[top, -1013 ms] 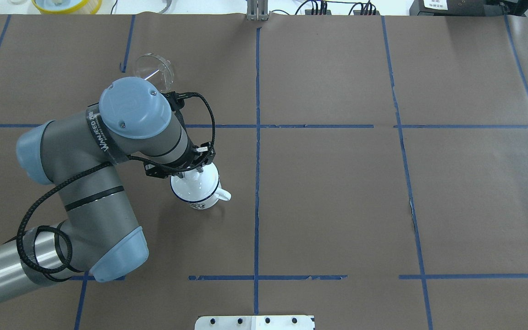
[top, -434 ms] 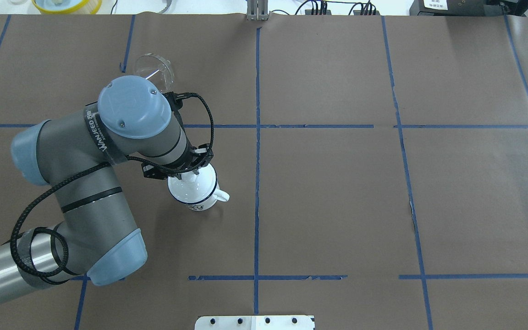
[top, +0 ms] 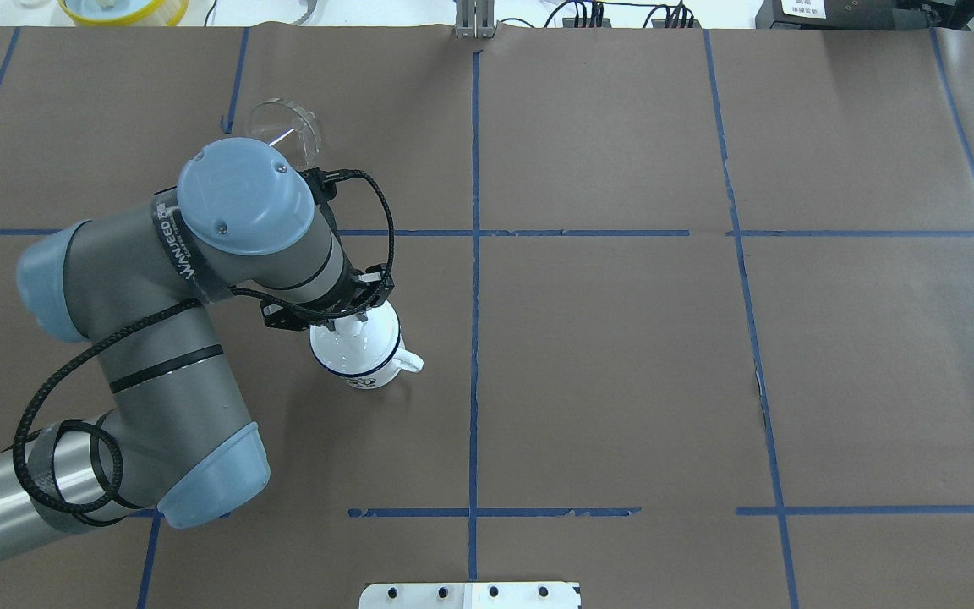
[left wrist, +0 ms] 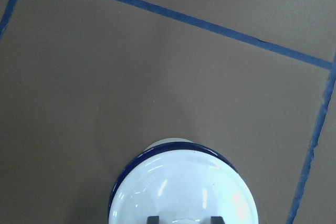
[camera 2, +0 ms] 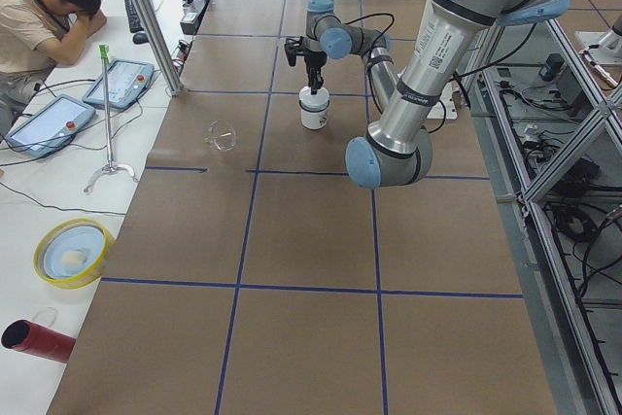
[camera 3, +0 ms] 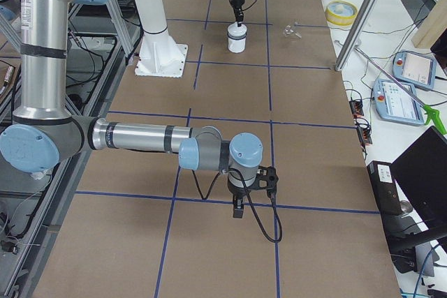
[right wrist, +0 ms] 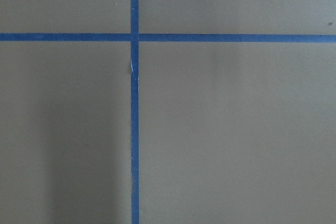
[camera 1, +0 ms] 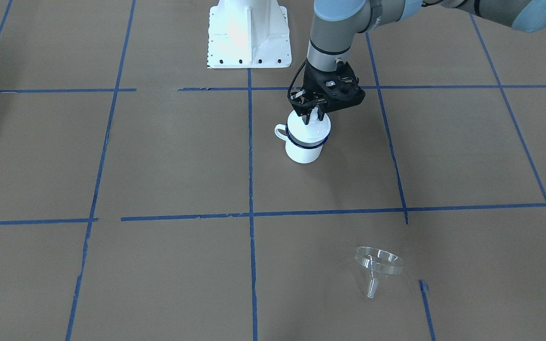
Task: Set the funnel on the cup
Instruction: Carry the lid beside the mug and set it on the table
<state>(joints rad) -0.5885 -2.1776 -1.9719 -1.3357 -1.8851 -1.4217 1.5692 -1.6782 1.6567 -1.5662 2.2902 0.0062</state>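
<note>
The cup [camera 1: 304,152] is a white enamel mug with a dark blue rim, standing upright left of the table's middle; it also shows in the overhead view [top: 369,375]. A white knobbed lid [camera 1: 312,130] is held just above it and fills the bottom of the left wrist view [left wrist: 184,187]. My left gripper [camera 1: 310,116] hangs straight down over the lid, its fingers closed on the knob. The clear funnel [camera 1: 378,265] lies on its side apart from the cup, near the top edge, left of the middle, in the overhead view [top: 288,135]. My right gripper [camera 3: 237,209] hovers over bare paper; I cannot tell whether it is open or closed.
Brown paper with blue tape lines [top: 475,254] covers the table. The white robot base [camera 1: 248,35] stands at the near edge. A yellow bowl [camera 2: 73,252], teach pendants [camera 2: 121,85] and a seated person [camera 2: 44,21] are beyond the far edge.
My left arm has risen slightly, and the lid has moved up a little with the gripper. The funnel has not moved.
</note>
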